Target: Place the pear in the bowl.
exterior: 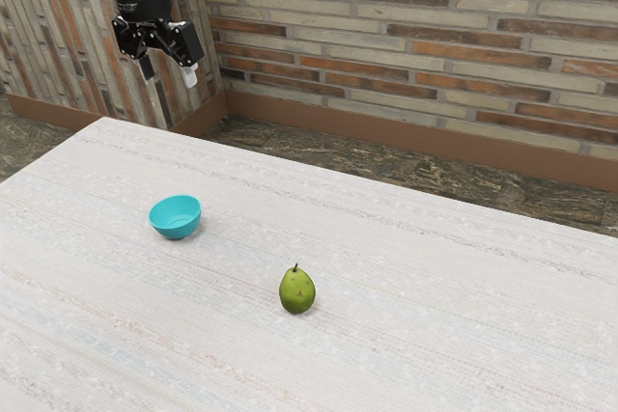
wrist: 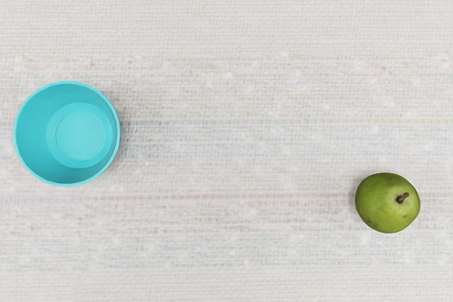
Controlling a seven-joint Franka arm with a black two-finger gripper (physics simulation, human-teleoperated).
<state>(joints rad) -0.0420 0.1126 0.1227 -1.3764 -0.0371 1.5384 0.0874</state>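
One green pear (exterior: pixel 297 293) stands on the tabletop (exterior: pixel 435 315), outside the turquoise bowl (exterior: pixel 176 230) and well apart from it, toward the exterior view's right. It should handle as firm and fairly light, its skin a little slippery and easily bruised; the best hold is probably across its full lower belly, from two opposite sides, with a gentle squeeze, since the tapering neck would let it slide out. The skin is yellowish green with brown flecks, and a short dark stem (wrist: pixel 402 197) points upward. Higher than the bowl, the gripper (exterior: pixel 168 73) hangs empty, its fingers spread wide.
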